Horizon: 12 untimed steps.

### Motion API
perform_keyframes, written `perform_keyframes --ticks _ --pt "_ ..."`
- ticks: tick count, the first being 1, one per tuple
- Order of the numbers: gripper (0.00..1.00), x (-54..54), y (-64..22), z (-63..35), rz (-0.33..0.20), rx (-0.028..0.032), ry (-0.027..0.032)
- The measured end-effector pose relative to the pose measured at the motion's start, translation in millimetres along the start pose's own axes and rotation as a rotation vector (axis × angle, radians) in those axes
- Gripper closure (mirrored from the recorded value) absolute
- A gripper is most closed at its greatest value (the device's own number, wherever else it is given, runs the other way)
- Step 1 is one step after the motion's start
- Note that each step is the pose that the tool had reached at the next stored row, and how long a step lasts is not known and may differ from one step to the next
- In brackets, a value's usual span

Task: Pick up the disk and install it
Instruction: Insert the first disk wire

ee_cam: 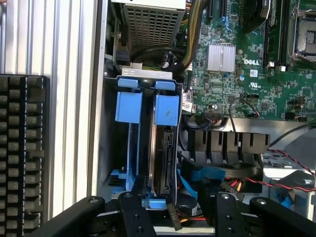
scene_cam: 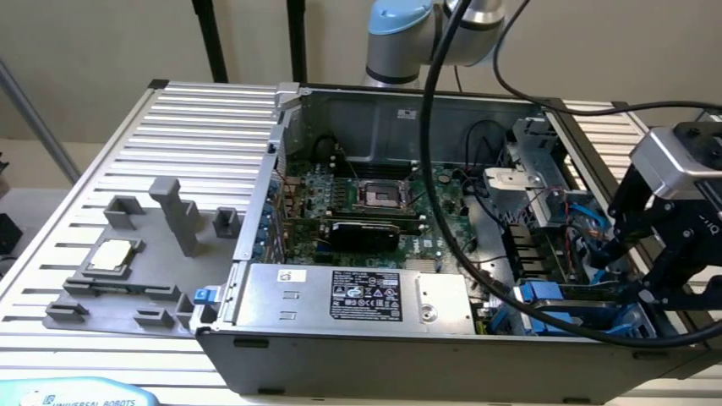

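Disk (ee_cam: pixel 165 148): stands on edge in its blue rail frame, in 1 slot of the drive cage (ee_cam: pixel 146 74); the empty blue slot (ee_cam: pixel 129 106) is just beside it.
Gripper (ee_cam: pixel 177 205): hangs over the cage's near end, jaws spread wide and gripping nothing, 1 finger pair on each side of the disk.
Seating: cannot tell whether the disk is fully home or plugged in.
Risk 1: a finger could catch the blue cable (ee_cam: pixel 212 174) or the loose connector (ee_cam: pixel 173 217), both lying near the disk's end, and drag them.
Risk 2: closing off-centre could pinch the cage wall or the empty slot's rail instead of the frame.
Risk 3: the red and black wires (ee_cam: pixel 291 168) run near the outer finger and may snag.
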<state>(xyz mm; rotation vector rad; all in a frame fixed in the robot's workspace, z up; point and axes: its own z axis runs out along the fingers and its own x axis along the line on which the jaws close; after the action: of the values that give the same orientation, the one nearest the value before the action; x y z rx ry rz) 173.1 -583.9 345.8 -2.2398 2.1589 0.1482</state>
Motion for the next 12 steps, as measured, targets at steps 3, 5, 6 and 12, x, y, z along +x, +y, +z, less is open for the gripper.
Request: perform_keyframes --ticks 3,5,6,12 --pt "0.55 0.3 -2.6 -0.2 -0.006 -0.0001 -0.0110" --pt "0.55 0.6 -4.0 -0.1 -0.011 -0.0003 -0.0165" --pt "0.55 0.8 -4.4 -0.1 -0.013 -0.0004 -0.0192" --pt "0.64 2.5 -5.5 -0.2 -0.026 -0.0012 -0.0289"
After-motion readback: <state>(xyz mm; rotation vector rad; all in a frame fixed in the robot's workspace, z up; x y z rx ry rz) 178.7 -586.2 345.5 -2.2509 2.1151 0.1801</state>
